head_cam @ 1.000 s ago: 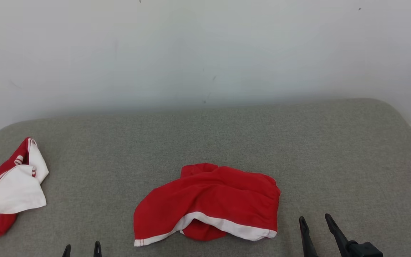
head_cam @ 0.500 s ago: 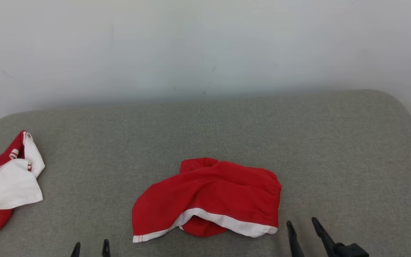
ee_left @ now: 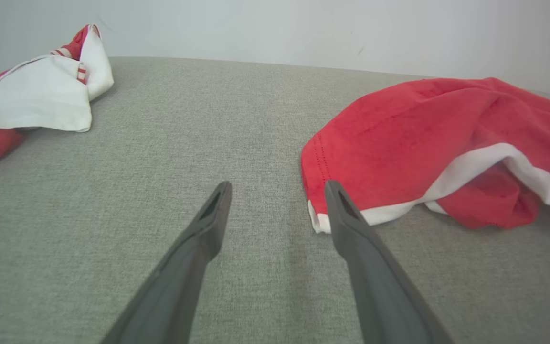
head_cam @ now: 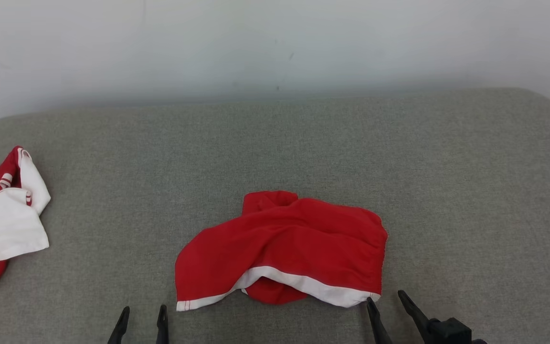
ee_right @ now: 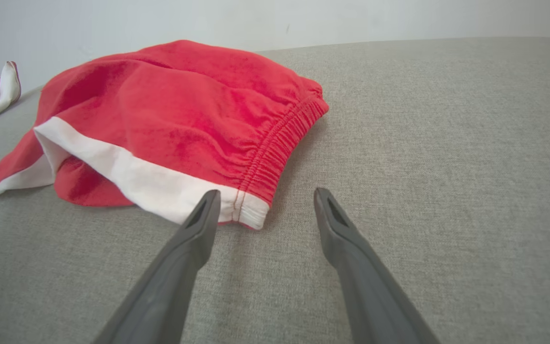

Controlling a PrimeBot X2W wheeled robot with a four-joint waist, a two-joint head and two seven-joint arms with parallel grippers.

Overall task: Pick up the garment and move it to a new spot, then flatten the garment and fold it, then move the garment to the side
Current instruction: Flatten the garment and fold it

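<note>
The red shorts point(head_cam: 284, 243) lie crumpled on the grey tabletop point(head_cam: 470, 191), long axis left to right, waistband at the right, white hem toward the robot. The left tool point(head_cam: 143, 309), near their left corner, and the right tool point(head_cam: 384, 296), just beside their right corner, gape wide, empty.

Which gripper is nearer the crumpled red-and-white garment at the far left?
Left. The left gripper sits right of the crumpled red-and-white garment; the right gripper is farther right, past the red fabric shorts with white hem.
</note>
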